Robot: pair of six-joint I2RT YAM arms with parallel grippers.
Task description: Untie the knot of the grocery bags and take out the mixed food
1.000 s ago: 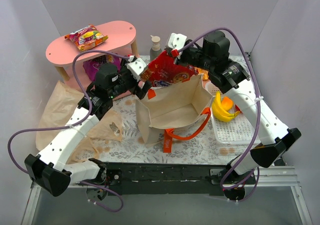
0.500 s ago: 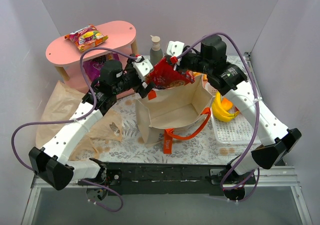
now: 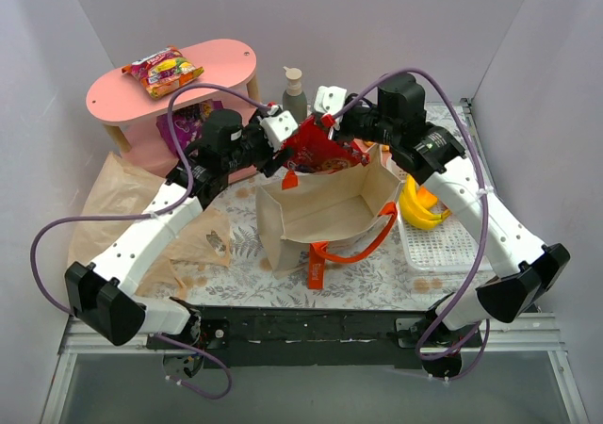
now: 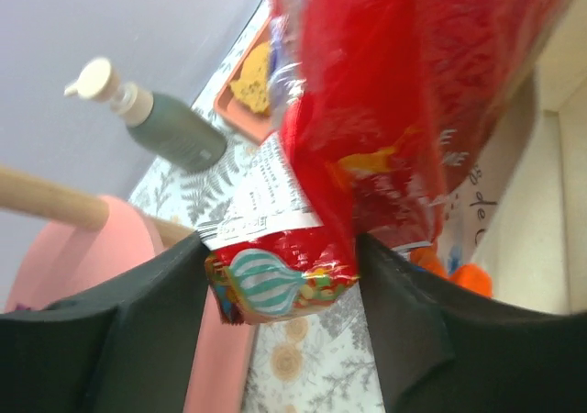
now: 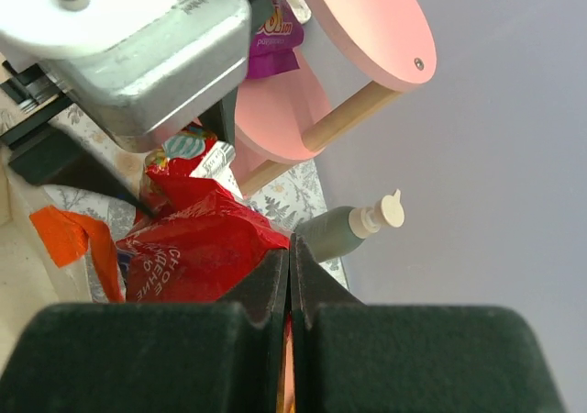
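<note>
A shiny red snack packet (image 3: 321, 147) hangs in the air over the back rim of the cream canvas tote (image 3: 311, 207), which stands open with orange handles. My right gripper (image 3: 333, 130) is shut on the packet's upper edge (image 5: 206, 248). My left gripper (image 4: 280, 266) is open, its fingers either side of the packet's crumpled lower end (image 4: 275, 271), close to touching it. In the top view the left gripper (image 3: 285, 151) sits just left of the packet. The tan plastic bag (image 3: 113, 207) lies flat at the left. Yellow bananas (image 3: 419, 207) lie in the basket on the right.
A white mesh basket (image 3: 438, 250) sits right of the tote. A pink stool-like table (image 3: 221, 71) at the back left carries a red-yellow packet (image 3: 165, 71), with a purple packet (image 3: 188, 122) beneath. A grey pump bottle (image 3: 294, 89) stands behind the grippers.
Both grippers have moved down slightly with the packet lowered a little toward the tote. The left gripper has come up to the packet and narrowed around its end.
</note>
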